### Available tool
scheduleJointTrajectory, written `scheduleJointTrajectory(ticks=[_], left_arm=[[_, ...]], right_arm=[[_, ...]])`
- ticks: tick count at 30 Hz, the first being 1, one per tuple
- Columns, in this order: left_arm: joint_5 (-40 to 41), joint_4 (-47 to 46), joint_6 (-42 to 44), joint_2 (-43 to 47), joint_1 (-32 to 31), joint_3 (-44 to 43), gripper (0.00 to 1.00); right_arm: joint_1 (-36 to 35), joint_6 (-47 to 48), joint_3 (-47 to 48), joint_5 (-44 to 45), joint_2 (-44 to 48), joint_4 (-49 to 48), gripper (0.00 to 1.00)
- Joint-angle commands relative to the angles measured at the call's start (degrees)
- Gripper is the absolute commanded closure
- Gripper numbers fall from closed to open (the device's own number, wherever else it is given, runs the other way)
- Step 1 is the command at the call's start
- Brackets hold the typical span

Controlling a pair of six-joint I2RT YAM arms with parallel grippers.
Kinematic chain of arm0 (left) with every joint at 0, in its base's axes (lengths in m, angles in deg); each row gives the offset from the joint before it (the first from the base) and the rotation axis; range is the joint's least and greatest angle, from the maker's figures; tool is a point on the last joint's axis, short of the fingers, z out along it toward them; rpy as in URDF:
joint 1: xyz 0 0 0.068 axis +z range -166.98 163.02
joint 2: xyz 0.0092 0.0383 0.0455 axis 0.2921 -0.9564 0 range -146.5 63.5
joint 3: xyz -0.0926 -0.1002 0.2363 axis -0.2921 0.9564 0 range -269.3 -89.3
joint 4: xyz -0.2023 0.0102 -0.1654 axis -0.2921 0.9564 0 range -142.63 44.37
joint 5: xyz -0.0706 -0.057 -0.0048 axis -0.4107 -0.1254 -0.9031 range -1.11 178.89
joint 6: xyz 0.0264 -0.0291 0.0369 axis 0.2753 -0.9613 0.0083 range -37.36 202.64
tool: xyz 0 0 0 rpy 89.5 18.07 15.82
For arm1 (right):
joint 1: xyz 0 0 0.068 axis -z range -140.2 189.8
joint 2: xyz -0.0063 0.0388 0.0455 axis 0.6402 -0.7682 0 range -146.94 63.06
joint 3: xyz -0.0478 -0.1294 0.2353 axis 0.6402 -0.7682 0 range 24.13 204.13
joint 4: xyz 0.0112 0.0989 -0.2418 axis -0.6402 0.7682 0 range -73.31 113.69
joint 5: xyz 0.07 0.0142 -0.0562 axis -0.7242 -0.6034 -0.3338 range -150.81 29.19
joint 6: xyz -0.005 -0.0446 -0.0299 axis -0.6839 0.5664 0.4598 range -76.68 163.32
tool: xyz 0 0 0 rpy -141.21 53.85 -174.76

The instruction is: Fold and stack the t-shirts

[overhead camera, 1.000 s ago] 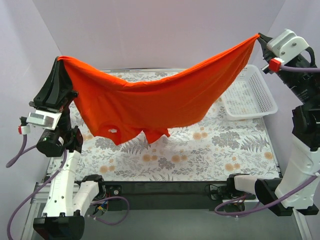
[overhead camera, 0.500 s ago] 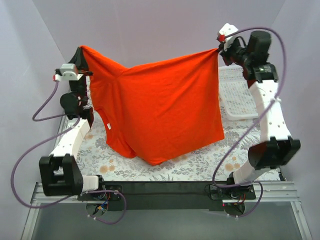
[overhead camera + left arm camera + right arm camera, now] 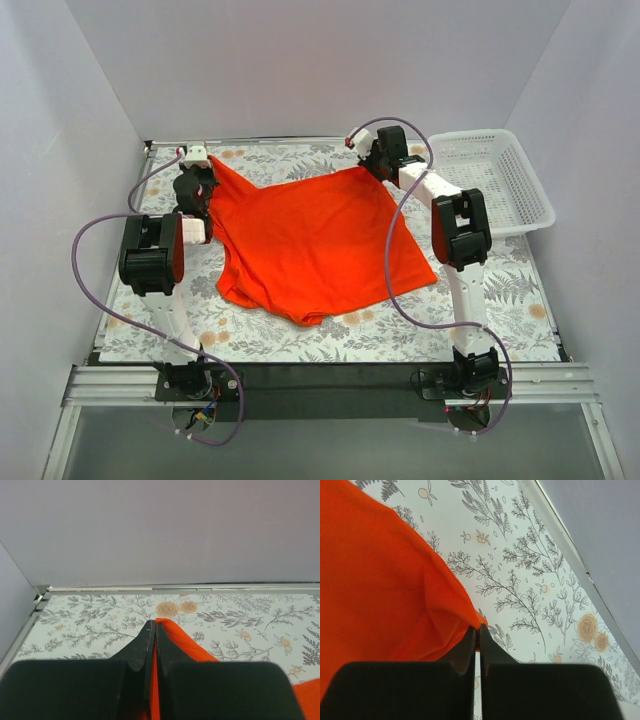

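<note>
On a floral-print table (image 3: 500, 290) between grey walls, the left gripper (image 3: 152, 626) and right gripper (image 3: 476, 629) each pinch tight on one back corner of the orange t-shirt (image 3: 310, 240). It lies spread left of the white basket (image 3: 490, 180), apparently held taut to smooth it for folding.

1. The t-shirt (image 3: 310, 240) is plain bright orange-red, with no print.
2. The table cover (image 3: 500, 300) is white with grey ferns and pale orange flowers.
3. The mesh basket (image 3: 500, 175) is white.
4. The arms (image 3: 455, 225) are white and black, and their cables (image 3: 75, 255) purple.
5. The walls (image 3: 330, 70) are pale lilac-grey.
</note>
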Motion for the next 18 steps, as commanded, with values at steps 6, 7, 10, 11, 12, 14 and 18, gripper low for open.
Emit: scheduleJointTrajectory(ticks=[6, 7, 10, 11, 12, 14, 18], left_arm=[[-0.9, -6.0, -0.4, 14.9, 0.4, 3.4, 1.0], [-3.3, -5.8, -1.5, 22.3, 0.4, 4.5, 1.0], [-6.9, -2.4, -8.6, 39.0, 0.3, 7.0, 1.0], [-7.8, 0.6, -10.1, 42.9, 0.4, 7.0, 1.0], [-10.3, 2.4, -12.2, 47.5, 0.2, 6.6, 1.0], [-13.6, 8.3, -17.8, 58.0, 0.1, 4.0, 1.0], [-15.3, 17.8, -24.9, 70.2, 0.1, -2.1, 1.0]], right_arm=[[1.6, -1.7, -2.2, 3.7, 15.5, -7.0, 0.99], [2.0, -2.6, -3.4, 0.0, 18.8, -6.1, 0.99], [3.4, -4.4, -5.8, -5.5, 35.4, -0.8, 0.99], [3.5, -4.9, -5.8, -6.8, 38.6, 1.0, 0.99], [3.7, -5.3, -5.0, -9.3, 41.7, 3.2, 0.99], [4.0, -6.6, -3.6, -10.8, 49.9, 9.3, 0.99], [4.0, -8.1, 3.7, -11.9, 60.3, 17.6, 0.99]])
